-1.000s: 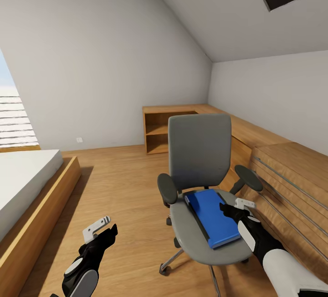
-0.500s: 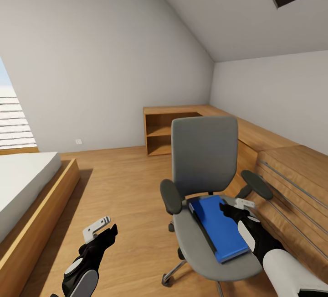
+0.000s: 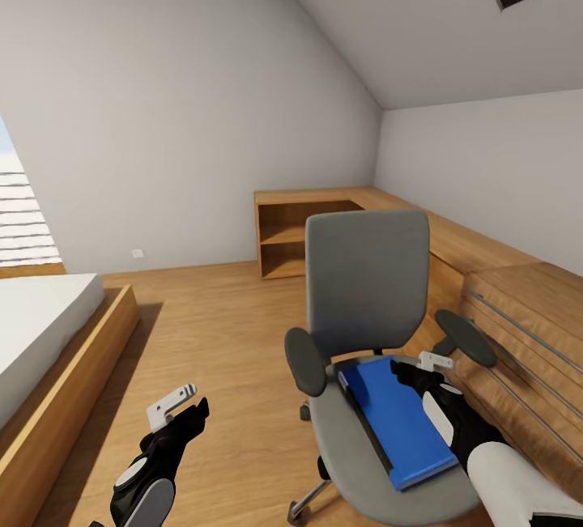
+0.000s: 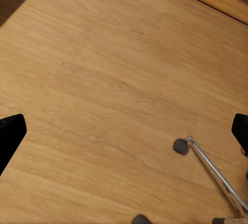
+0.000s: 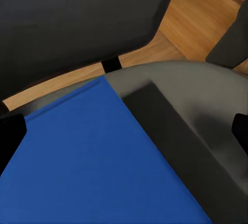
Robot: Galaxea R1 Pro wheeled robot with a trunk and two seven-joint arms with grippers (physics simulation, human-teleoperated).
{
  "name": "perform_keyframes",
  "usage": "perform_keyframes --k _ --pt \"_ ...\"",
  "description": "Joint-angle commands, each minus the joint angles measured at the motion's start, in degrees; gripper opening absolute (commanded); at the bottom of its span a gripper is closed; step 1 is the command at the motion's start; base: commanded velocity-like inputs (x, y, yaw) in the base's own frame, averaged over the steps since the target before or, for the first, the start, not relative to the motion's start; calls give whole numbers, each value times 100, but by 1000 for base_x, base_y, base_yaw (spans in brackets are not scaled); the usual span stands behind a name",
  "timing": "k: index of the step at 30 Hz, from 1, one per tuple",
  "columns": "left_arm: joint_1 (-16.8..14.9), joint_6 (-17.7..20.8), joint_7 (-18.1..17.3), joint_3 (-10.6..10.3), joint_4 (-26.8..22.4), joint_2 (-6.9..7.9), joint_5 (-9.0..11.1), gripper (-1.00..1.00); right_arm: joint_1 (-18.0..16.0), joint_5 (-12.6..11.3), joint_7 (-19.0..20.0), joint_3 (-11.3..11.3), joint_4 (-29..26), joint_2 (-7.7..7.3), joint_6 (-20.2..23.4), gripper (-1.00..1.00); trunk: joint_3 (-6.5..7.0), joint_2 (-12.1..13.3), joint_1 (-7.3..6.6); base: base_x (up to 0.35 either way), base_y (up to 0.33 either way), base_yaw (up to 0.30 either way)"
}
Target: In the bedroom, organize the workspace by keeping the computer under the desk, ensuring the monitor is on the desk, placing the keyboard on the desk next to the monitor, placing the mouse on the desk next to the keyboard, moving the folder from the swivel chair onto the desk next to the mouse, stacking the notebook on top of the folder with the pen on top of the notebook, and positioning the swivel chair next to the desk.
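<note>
The blue folder (image 3: 401,422) is lying on the swivel chair (image 3: 368,325) seat. The right tool (image 3: 414,371), fingers apart, is hovering over the folder, apparently for grasping; the left tool (image 3: 188,407) is hanging open beside the chair.

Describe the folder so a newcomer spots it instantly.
Find the grey swivel chair beside the long low wood cabinet. On its seat lies the folder, flat, just ahead of the right gripper. It is the one bright blue thing here.
</note>
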Motion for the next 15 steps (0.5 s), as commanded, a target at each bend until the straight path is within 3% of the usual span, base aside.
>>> perform_keyframes --k 1,15 --pt "-6 21 40 -10 -8 5 19 100 -1 -45 -20 2 -13 0 33 100 -6 -3 -1 16 0 0" --pt "-6 22 40 -10 25 5 15 100 -1 -42 -47 -1 -8 0 71 100 -6 -3 -1 3 0 0"
